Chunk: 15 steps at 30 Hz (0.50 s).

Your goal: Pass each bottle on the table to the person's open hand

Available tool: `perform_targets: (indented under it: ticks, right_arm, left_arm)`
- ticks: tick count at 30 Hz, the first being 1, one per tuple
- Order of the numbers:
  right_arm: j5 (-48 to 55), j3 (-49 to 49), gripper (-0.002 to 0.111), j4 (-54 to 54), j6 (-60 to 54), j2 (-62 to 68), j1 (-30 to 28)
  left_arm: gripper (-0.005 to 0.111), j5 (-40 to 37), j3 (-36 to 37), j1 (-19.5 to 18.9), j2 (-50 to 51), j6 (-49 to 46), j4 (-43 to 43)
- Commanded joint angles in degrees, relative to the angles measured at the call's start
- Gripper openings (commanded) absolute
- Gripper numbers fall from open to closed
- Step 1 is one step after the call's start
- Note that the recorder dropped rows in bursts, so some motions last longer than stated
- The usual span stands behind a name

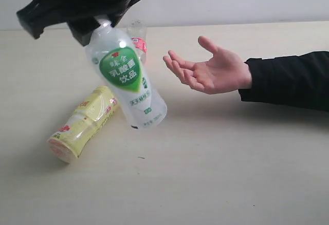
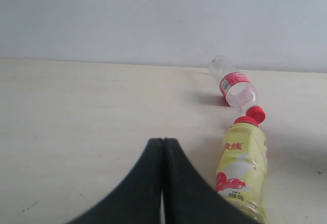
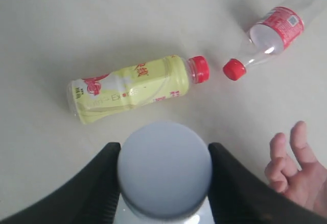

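Green-white label bottle [image 1: 126, 76]: exterior view; it hangs clear of the table [image 1: 231, 184], long axis tilted, with the cap at eleven o'clock and the base at five o'clock.
Right gripper [image 1: 98, 23]: sits toward ten o'clock of the picture, across the middle, and pinches that bottle at the neck.
Person's open hand [image 1: 213, 72]: lies at three o'clock of the held bottle, palm up, fingers pointing to nine o'clock; it is near the bottle but apart from it.
Coming move, as a judgement: the bottle must travel toward three o'clock, base end leading into the palm. The right arm already holds it and is the nearer one.
Yellow bottle [image 1: 85, 122]: lies on the table at seven o'clock of the held bottle, with its base toward seven o'clock.
Small clear bottle [image 1: 138, 39]: partly hidden behind the held bottle.
Left gripper [image 2: 163, 150]: left wrist view; its fingers are pressed together on nothing, over the table. Both lying bottles are beyond it, their red caps nearly meeting.
Right wrist view: the pale cap is clamped between two black fingers, and the person's fingertips show just beside them.
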<state>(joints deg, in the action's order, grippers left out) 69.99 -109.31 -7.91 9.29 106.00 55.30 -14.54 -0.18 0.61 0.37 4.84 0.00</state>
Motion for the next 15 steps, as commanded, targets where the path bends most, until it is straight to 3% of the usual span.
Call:
perform_targets:
  ticks: [1,9,15]
  right_arm:
    - [-0.03,-0.75,0.000,3.44,1.56,-2.05,-4.54]
    - [-0.03,-0.59,0.000,7.53,0.98,-2.42,-12.88]
    - [-0.03,9.90,0.000,7.51,-2.35,-4.69,-19.43]
  left_arm:
    - [0.000,0.55,0.18,-0.11,-0.37,-0.14,-0.60]
    - [0.000,0.55,0.18,-0.11,-0.37,-0.14,-0.60]
    - [0.000,0.55,0.18,-0.11,-0.37,-0.14,-0.60]
